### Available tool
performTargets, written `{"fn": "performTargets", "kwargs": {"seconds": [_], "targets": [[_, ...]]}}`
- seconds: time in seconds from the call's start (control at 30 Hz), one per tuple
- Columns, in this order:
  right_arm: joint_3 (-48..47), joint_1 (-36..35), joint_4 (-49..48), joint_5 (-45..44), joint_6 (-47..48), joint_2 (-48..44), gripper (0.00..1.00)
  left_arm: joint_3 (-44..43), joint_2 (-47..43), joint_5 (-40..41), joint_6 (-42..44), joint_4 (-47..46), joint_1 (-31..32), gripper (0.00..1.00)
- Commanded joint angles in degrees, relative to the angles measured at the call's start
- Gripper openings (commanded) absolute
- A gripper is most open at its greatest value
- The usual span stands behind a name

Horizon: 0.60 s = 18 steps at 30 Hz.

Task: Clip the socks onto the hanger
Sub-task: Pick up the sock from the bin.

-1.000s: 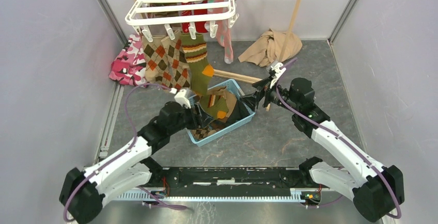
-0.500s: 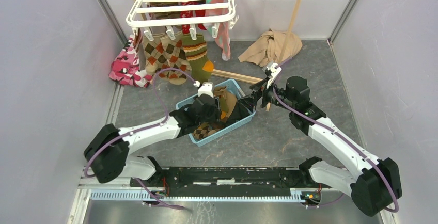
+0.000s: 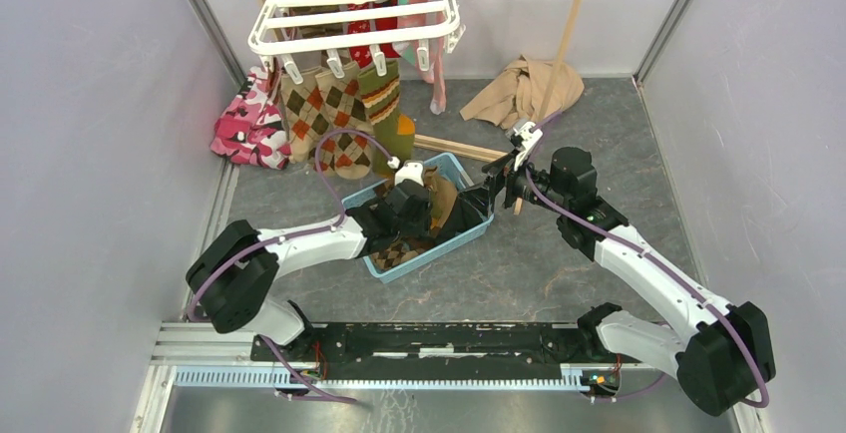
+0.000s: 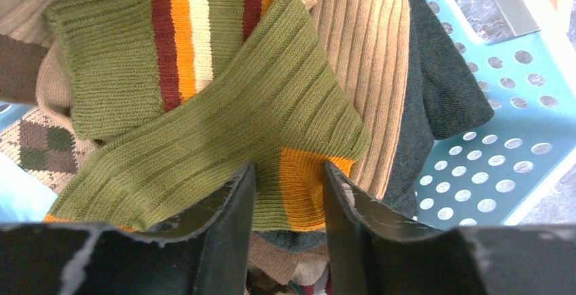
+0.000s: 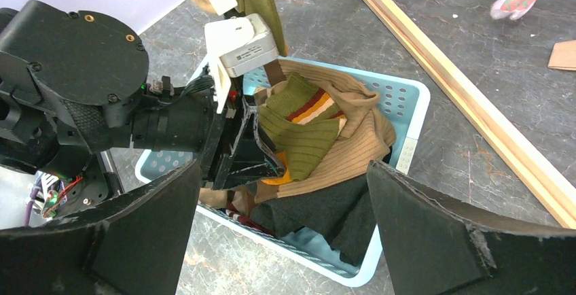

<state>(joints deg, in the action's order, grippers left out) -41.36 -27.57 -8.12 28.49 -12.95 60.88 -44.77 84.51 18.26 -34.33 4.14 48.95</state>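
Observation:
The white hanger [image 3: 354,4] hangs at the back with argyle socks [image 3: 309,109], an olive striped sock [image 3: 382,94] and a pink one [image 3: 436,74] clipped to it. More socks lie piled in the blue basket [image 3: 469,238]. My left gripper [image 3: 424,216] reaches down into that pile. In the left wrist view its jaws [image 4: 289,179] stand apart on either side of the orange heel of an olive green sock [image 4: 204,105], with fabric between them. My right gripper [image 3: 496,192] hovers wide open at the basket's right end [image 5: 407,152], holding nothing.
A pink camouflage garment [image 3: 244,124] lies at the back left. A beige cloth [image 3: 524,89] lies at the back right beside a wooden pole [image 3: 574,14]. A wooden slat [image 5: 462,98] lies on the floor behind the basket.
My left arm swung right and dropped into the basket, and its jaws have narrowed around the olive sock's heel. The hanger and its socks swayed. The right arm barely moved.

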Motion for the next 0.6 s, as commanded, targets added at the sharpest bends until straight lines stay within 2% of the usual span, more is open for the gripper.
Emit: {"fn": "performTargets", "kwargs": {"seconds": [0.0,0.07,0.13,0.33,0.57], "targets": [[-0.12,0.27,-2.51,0.95,0.78,0.29,0.98,-2.75,2.13,-0.28,2.31,-1.16,0.16,0.39],[-0.29,0.24,-2.43,0.96,0.9,0.3,0.98,-3.48,2.13,-0.33,2.41,-0.43,0.16,0.25],[-0.38,0.26,-2.26,1.04,1.06,0.2,0.98,-4.53,1.06,-0.44,2.91,1.0,0.18,0.19],[-0.53,0.34,-2.14,1.08,1.26,0.53,0.98,-5.28,-6.8,-3.16,7.01,4.2,0.18,0.12],[-1.35,0.22,-3.47,2.39,-0.8,2.09,0.98,-1.25,-21.11,-7.85,18.36,6.02,0.18,0.09]]}}
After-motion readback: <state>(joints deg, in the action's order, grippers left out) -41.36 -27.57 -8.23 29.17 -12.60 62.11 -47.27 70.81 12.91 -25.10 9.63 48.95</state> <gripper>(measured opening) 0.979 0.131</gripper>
